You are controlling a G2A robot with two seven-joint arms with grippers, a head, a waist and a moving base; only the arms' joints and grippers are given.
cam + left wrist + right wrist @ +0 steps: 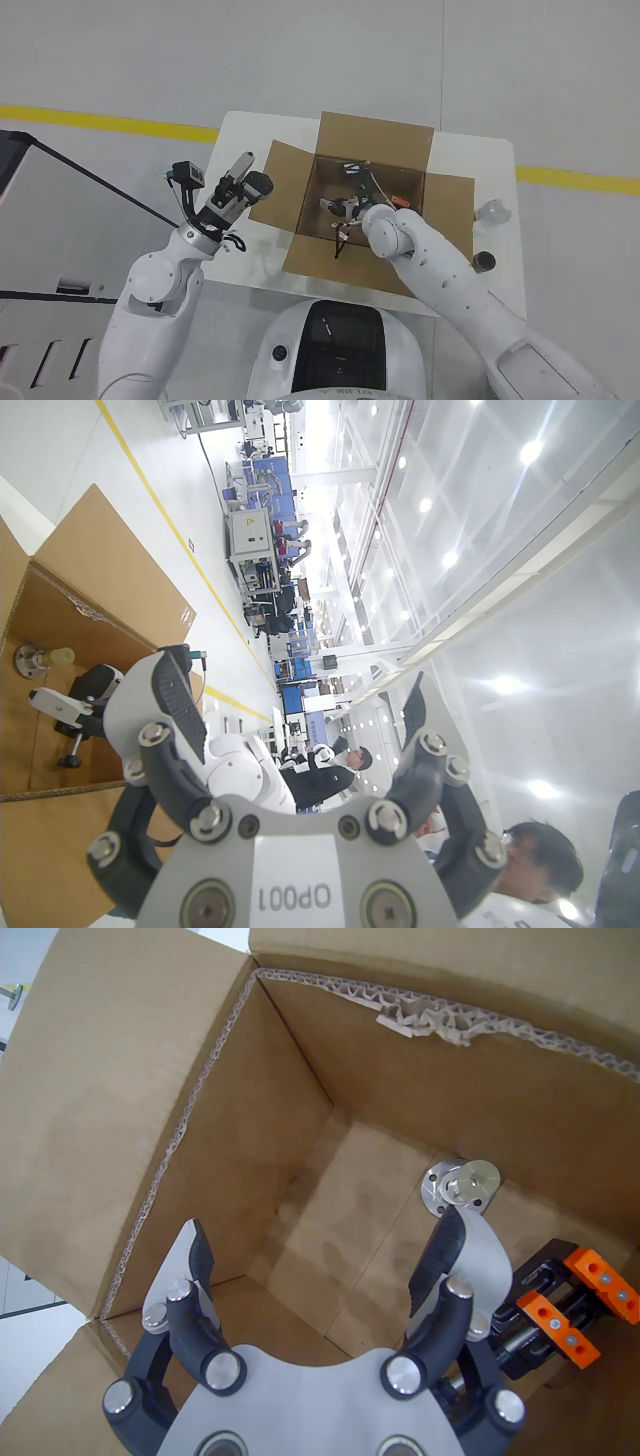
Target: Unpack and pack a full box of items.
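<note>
inside the brown cardboard box point(150, 1078), the right gripper point(322, 1223) is held spread near a round metal flange point(440, 1190), judged dense, rigid and slick; its pale stub point(479, 1178) should be pinched.

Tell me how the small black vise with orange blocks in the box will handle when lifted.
The vise looks like rigid metal with a threaded screw, so it is probably stiff and heavy for its size. Its blocky, uneven shape may tilt in an off-centre grip. Resting low on the box floor, it seems unlikely to roll.
</note>
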